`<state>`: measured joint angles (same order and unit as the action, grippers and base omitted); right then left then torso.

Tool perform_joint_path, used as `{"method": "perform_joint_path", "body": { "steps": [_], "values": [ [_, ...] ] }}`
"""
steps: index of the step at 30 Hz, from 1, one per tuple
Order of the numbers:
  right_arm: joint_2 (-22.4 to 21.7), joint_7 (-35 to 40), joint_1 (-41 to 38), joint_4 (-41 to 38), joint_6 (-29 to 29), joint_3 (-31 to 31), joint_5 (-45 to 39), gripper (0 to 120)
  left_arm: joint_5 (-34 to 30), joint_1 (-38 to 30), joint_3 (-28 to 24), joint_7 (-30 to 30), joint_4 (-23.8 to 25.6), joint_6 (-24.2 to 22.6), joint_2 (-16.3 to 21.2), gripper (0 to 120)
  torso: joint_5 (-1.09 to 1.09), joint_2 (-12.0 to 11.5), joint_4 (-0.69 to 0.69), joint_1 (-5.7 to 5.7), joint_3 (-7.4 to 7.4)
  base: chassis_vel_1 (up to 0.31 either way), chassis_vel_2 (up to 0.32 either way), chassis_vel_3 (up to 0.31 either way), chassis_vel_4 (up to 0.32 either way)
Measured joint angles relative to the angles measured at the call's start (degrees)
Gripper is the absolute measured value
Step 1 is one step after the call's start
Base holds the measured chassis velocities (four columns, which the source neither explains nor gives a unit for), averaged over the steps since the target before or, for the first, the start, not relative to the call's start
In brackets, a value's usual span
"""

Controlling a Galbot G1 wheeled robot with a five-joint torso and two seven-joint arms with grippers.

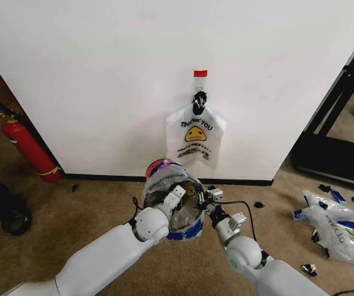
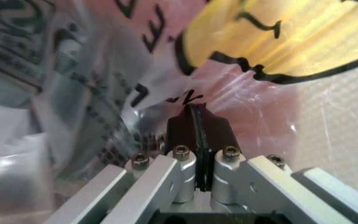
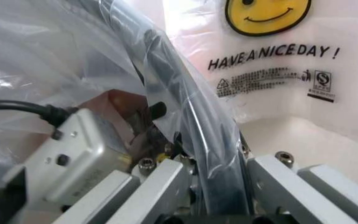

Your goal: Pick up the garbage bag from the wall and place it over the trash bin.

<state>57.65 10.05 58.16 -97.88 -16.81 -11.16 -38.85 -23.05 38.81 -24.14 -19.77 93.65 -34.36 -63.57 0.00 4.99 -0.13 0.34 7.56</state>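
Both hands (image 1: 193,197) fwd, fingers closed

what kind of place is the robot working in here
Probably an indoor test room or lab rather than a home: a plain white wall with a bag on a taped hook, brown carpet, a fire extinguisher, and spare bags on the floor.

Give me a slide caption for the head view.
Both grippers, left and right, work at the bag-lined trash bin below another bag hanging on the wall.
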Motion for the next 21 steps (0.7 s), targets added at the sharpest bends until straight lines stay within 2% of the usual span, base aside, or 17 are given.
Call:
{"method": "perform_joint_path", "body": {
  "steps": [3, 13, 21],
  "values": [
    [0.0, -0.2, 0.1, -0.4, 0.0, 0.0, -1.4, 0, 0.6, 0.2, 0.0, 0.0, -0.3, 0.3, -0.7, 0, 0.00, 0.0, 0.00, 0.00, 0.00, 0.000, 0.000, 0.000, 0.000],
    [-0.2, -0.6, 0.5, -3.4, 0.2, 0.8, -14.6, 0, 0.8, 1.4, 0.3, 1.4, 1.2, 1.8, -0.9, 0, -0.01, 0.0, 0.00, 0.00, 0.00, 0.000, 0.000, 0.000, 0.000],
    [-0.1, -0.3, 0.5, -2.9, 0.5, 1.2, -15.4, 0, 2.1, 2.0, 0.8, 2.3, 4.7, 2.1, 1.7, 0, -0.01, 0.0, 0.00, 0.00, 0.00, 0.000, 0.000, 0.000, 0.000]
  ]
}}
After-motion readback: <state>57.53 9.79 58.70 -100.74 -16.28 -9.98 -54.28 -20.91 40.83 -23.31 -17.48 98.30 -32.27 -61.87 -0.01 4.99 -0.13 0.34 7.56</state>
